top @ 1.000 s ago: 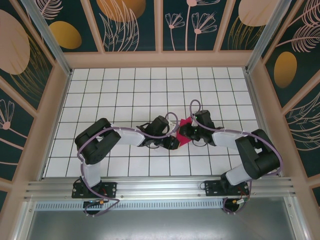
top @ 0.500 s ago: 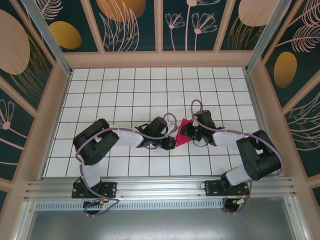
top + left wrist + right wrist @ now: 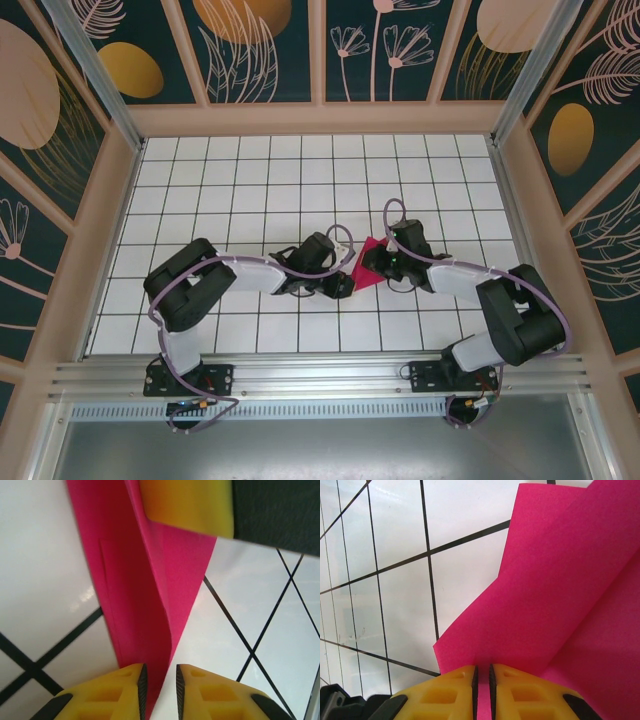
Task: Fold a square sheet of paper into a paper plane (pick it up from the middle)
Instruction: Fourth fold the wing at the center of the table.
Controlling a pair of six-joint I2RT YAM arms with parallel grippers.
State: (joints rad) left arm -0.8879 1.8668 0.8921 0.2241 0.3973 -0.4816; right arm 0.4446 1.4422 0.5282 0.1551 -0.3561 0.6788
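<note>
The magenta sheet of paper (image 3: 362,268) lies folded and creased on the white tiles at mid-table, between both grippers. My right gripper (image 3: 378,262) comes at it from the right. In the right wrist view the right gripper (image 3: 482,672) is slightly open, its fingertips on the paper (image 3: 560,580), whose upper flap lifts away from the lower layer. My left gripper (image 3: 345,283) meets the paper from the left. In the left wrist view the left gripper (image 3: 161,672) stands slightly open, and the narrow end of the paper (image 3: 135,590) lies loose in the gap. A yellow right finger (image 3: 190,505) rests on the paper's far end.
The white tiled table (image 3: 250,190) runs out to wooden walls on three sides. Both arm bases sit on the metal rail (image 3: 320,375) at the near edge. The two wrists are close together at the paper.
The paper's flap shows a little more between the grippers in the top view than a second ago. Both arms have barely shifted.
</note>
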